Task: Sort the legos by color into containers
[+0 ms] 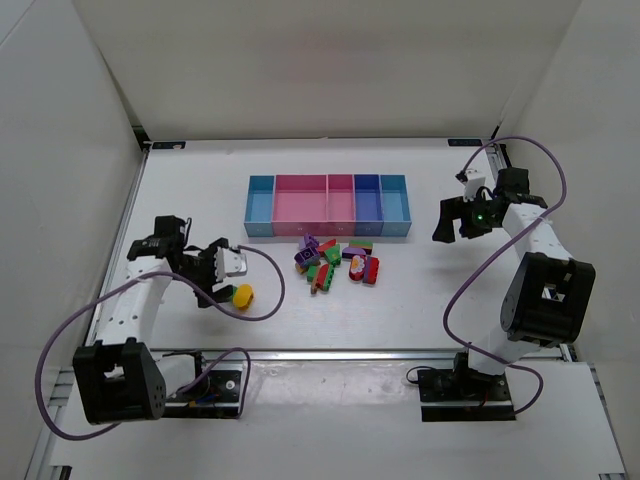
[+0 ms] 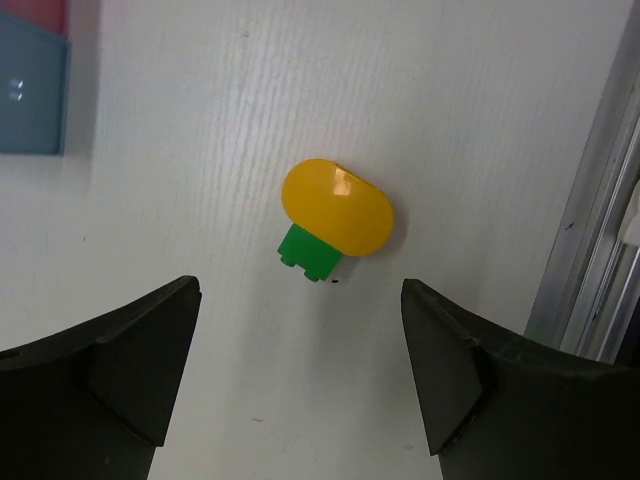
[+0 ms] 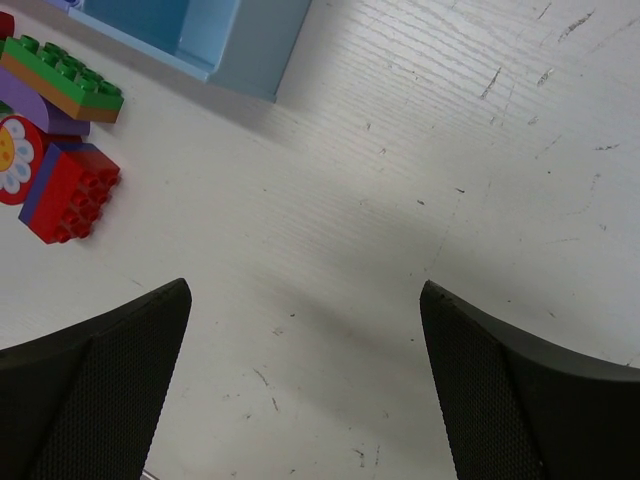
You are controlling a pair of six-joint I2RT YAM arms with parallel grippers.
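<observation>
**Both pincers released, legos unsorted**

Top view: the legos (image 1: pixel 338 262) sit heaped on the counter (image 1: pixel 420 290), just near of the 5 containers (image 1: pixel 328 205). The left pincer (image 1: pixel 225 282) hangs by a yellow piece (image 1: pixel 243 295).
Left wrist: jaws wide, the yellow piece sits atop a green brick (image 2: pixel 308 252), ungrasped.
Right wrist: the right pincer (image 3: pixel 305 290) is spread, gripping nothing.

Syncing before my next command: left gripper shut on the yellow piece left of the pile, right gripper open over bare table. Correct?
No: the left gripper is open, hovering over the yellow piece, which lies untouched on the table, as the left wrist view shows. It is left of the pile, and the right gripper is open over bare table.
</observation>
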